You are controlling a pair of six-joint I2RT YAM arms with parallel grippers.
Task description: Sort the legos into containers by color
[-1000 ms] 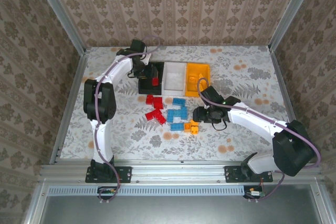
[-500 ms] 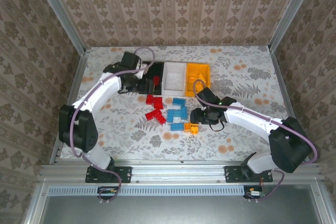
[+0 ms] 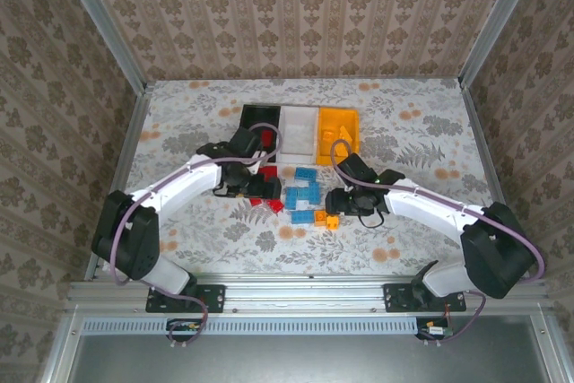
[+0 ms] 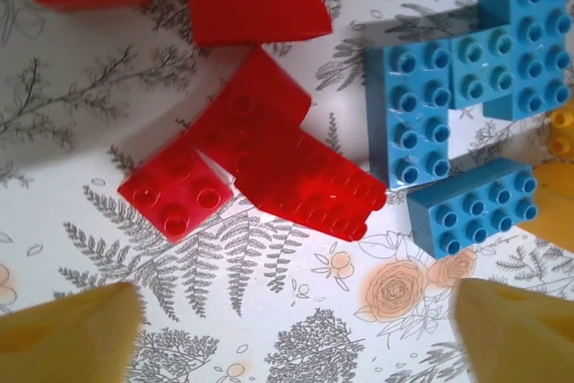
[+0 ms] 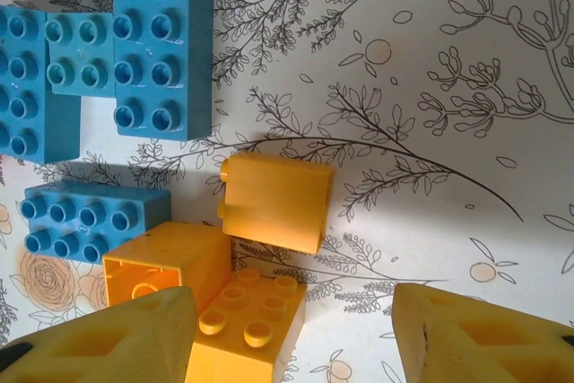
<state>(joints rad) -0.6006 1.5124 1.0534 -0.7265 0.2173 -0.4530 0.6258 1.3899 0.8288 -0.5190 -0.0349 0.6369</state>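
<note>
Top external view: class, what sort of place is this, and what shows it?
Probably a robot test enclosure, not a home: wallpapered panels in a metal frame, two arms bolted to a rail, and legos beside three containers on a floral table.

Bright, even light washes your surface (image 3: pixel 404 239) in the overhead view, and shadows stay soft and short. On your left wrist view the left claw (image 4: pixel 291 334) shows blurred fingertips (image 4: pixel 72 334) in the bottom corners. The red bricks (image 4: pixel 287 168) catch a mild sheen, and the floral print stays crisp.
</note>
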